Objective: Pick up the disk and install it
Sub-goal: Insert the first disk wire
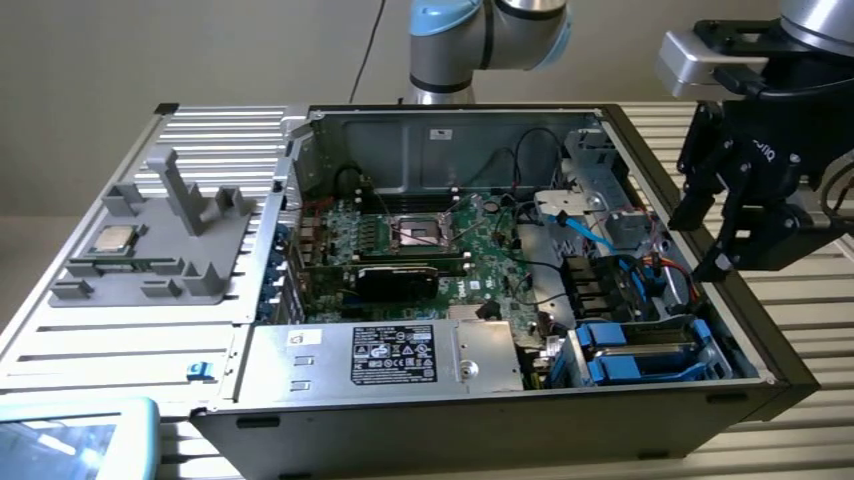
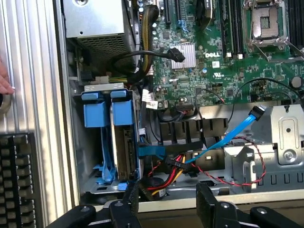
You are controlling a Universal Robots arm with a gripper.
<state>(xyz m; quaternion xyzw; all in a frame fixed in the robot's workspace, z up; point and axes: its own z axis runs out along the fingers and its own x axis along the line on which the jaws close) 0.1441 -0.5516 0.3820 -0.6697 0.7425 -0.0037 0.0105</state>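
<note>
In the exterior view the gripper (image 1: 705, 240) hangs wide open and empty, beyond the disk (image 1: 630, 352), which sits just beside the power supply (image 1: 387, 355). In the wrist view a blue cable (image 2: 228, 137) and red and yellow wires (image 2: 178, 171) crowd the disk (image 2: 122, 111), just past the power supply (image 2: 95, 23).

This is a robotics lab bench set up for computer assembly. An opened black-and-silver desktop computer case (image 1: 467, 432) lies on a ribbed aluminium table (image 1: 80, 345) with its green motherboard (image 1: 497, 262) exposed. A grey plastic parts fixture (image 1: 180, 225) sits beside it, and a silver robot arm with light-blue joint caps (image 1: 447, 30) stands at the bench.
</note>
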